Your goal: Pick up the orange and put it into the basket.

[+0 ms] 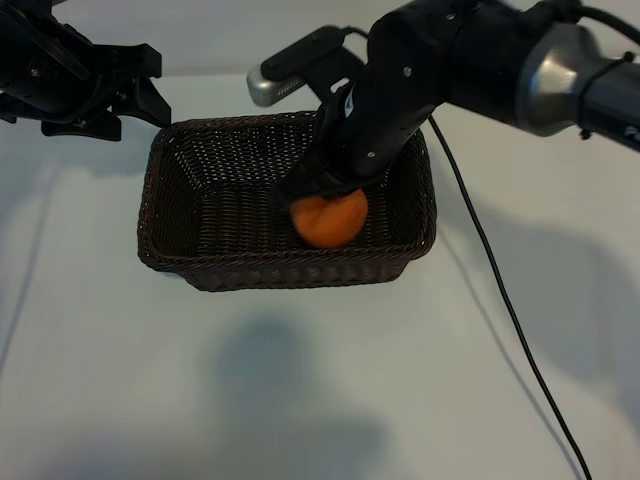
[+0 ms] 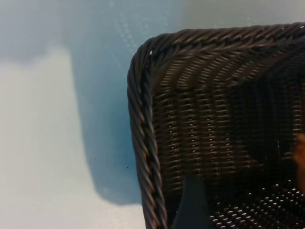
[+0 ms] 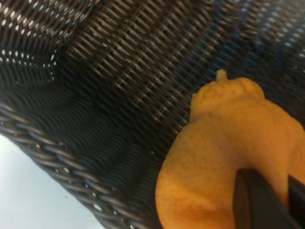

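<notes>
The orange [image 1: 331, 222] hangs low inside the dark-brown wicker basket [image 1: 290, 276], towards its right front part. My right gripper [image 1: 322, 191] reaches down into the basket from the upper right and is shut on the orange. In the right wrist view the orange [image 3: 224, 152] fills the near side, with a dark finger [image 3: 255, 200] pressed into it and the basket's braided rim [image 3: 57, 157] at the lower left. Whether the orange touches the basket floor I cannot tell. My left gripper [image 1: 148, 85] hovers open at the basket's back left corner; its wrist view shows that corner's rim [image 2: 143, 143] and one finger [image 2: 190, 205].
The basket stands in the middle of a pale tabletop [image 1: 320, 400]. A black cable [image 1: 500, 290] runs from the right arm across the table towards the front right. The arms cast shadows on the table in front of the basket.
</notes>
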